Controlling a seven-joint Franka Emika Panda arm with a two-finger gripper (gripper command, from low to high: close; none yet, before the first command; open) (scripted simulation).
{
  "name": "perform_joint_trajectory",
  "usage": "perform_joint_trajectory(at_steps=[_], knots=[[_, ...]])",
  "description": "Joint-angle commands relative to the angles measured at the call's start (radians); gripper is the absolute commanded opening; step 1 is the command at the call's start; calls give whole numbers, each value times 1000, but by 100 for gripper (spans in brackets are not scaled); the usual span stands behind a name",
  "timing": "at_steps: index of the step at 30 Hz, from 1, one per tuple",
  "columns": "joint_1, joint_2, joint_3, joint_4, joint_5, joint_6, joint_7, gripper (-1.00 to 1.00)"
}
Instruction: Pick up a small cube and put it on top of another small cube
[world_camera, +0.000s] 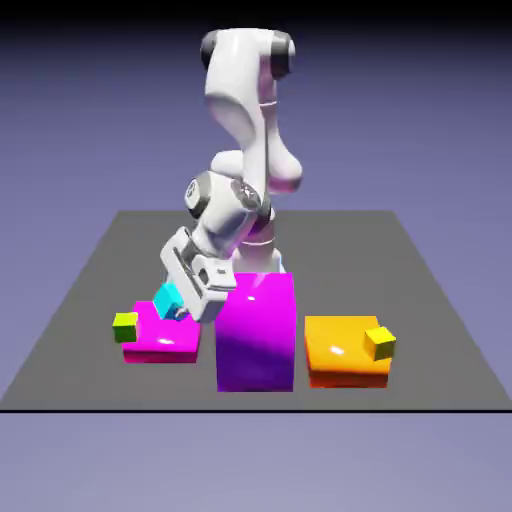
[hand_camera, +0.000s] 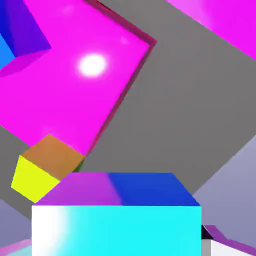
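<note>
One small cyan cube (world_camera: 167, 298) sits clamped in the gripper (world_camera: 183, 312), just above the flat pink block (world_camera: 160, 338). It looks like the carrying step. Next, it likely must go over the yellow cube (world_camera: 125, 325) and be lowered straight.

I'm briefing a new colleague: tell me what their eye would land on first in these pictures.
First the white arm bending down from the table's far side, its gripper shut on the small cyan cube over the flat magenta block at the exterior view's left. Next, the tall purple block in the middle, and the orange block carrying a yellow cube at the right.
</note>
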Motion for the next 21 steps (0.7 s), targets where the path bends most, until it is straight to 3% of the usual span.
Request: perform_joint_trajectory(at_steps=[1, 7, 18, 21], knots=[[29, -27, -36, -24, 26, -2, 19, -100], [181, -190, -254, -162, 175, -16, 127, -100], [324, -465, -652, -322, 231, 9, 69, -100], [305, -447, -701, -338, 214, 52, 62, -100]])
